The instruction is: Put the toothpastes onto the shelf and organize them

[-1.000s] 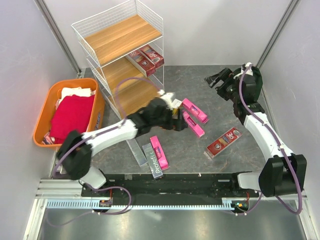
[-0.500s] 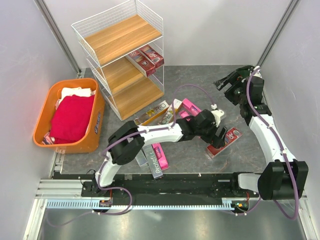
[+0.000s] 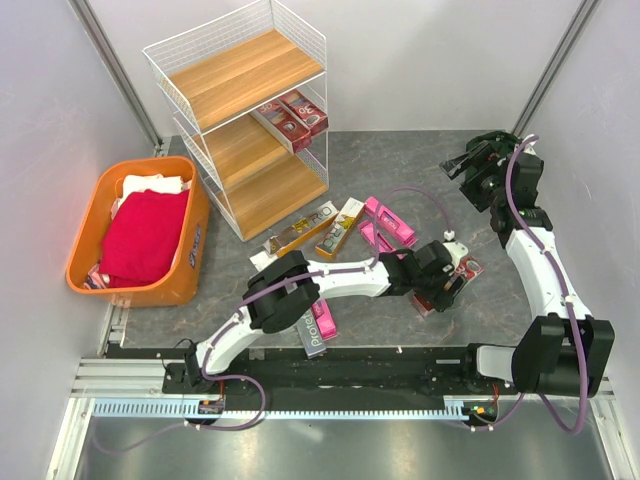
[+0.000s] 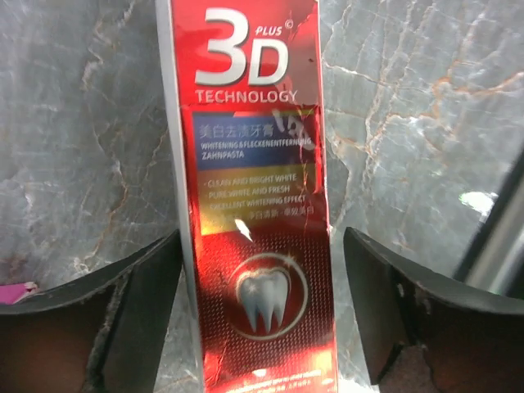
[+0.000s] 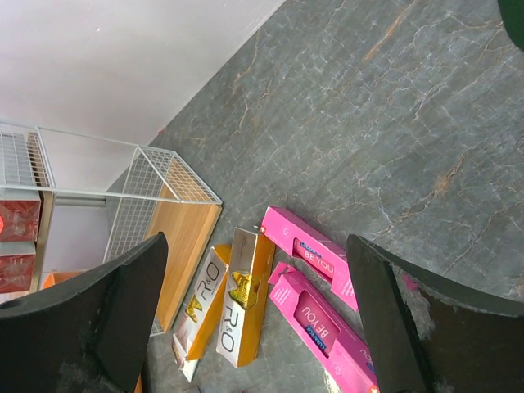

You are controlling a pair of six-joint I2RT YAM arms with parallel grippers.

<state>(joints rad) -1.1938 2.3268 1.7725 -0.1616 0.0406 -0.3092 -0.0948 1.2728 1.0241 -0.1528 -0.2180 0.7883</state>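
**Clerk:** Entry one: surroundings?

**Me:** Between my left claw point(image 3: 447, 280) and the shelf point(image 3: 240, 90) lie two hot pink boxes point(image 3: 388, 222) and two gold-white-black boxes point(image 3: 338, 228). Back along my forearm lie a pink box and a silver-grey box point(image 3: 308, 335). The shelf stands well apart, with two dark red boxes point(image 3: 292, 115) on its middle board. The orange basket point(image 3: 95, 215) lies past it. Nothing blocks the jaws.

**Clerk:** Entry two: pose?

**Me:** The arm is stretched far across and low, with the claw pointing down over the dark red toothpaste box point(image 4: 254, 205). The jaws gape, one along each long edge. They are not clamped, and a sliver of table point(image 4: 409, 123) shows on one side. My right claw point(image 3: 462, 165) is raised and spread wide, gripping nothing.

**Clerk:** Entry three: materials?

**Me:** The box is glossy foil-sheen cardboard, long and flat, with "3D" lettering and a tooth emblem. The table is grey and veined like stone. The shelf is white wire with pale wooden boards.
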